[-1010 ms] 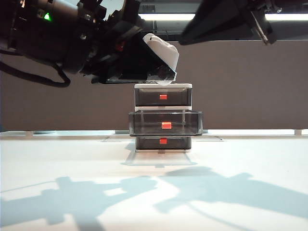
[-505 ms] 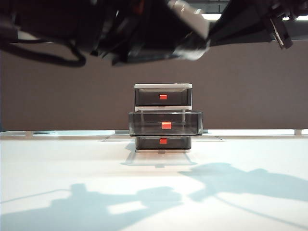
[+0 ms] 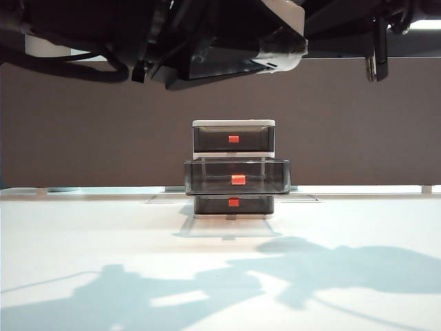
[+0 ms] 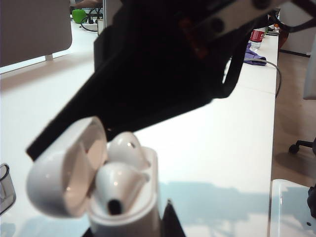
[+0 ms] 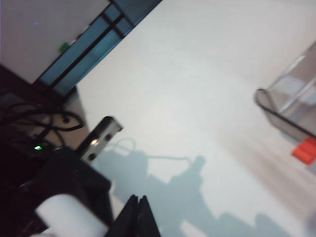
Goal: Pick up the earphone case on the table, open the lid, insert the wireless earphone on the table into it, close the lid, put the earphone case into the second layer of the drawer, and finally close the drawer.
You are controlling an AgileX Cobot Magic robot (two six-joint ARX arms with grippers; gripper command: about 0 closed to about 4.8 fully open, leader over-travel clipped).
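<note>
My left pincer [image 4: 148,224] grips the earphone case [image 4: 126,207] by its body and holds it high above the surface [image 3: 83,234], in front of the drawer cabinet [image 3: 233,169]. The lid [image 4: 64,168] stands open, tilted back on its hinge, and a wireless earphone [image 4: 118,185] sits in its well with a second white bud beside it. My right pincer [image 5: 139,217] is closed with nothing between its fingers, and its dark arm hangs just above the case.

I judge the next step is to close the lid. The risk is here: if my right pincer pushes the lid from the wrong side, the smooth case can turn or slip in my left grip. If the earphone is not fully down, the lid can stop on it and stay half open. The case then falls far to the surface.

The second drawer [image 3: 237,176] is already pulled out, its red-orange tab [image 3: 238,180] facing front. The surface is wide, plain white, with only arm shadows on it. Behind it stands a dark grey wall, and further off another white desk with a bottle and cables.
</note>
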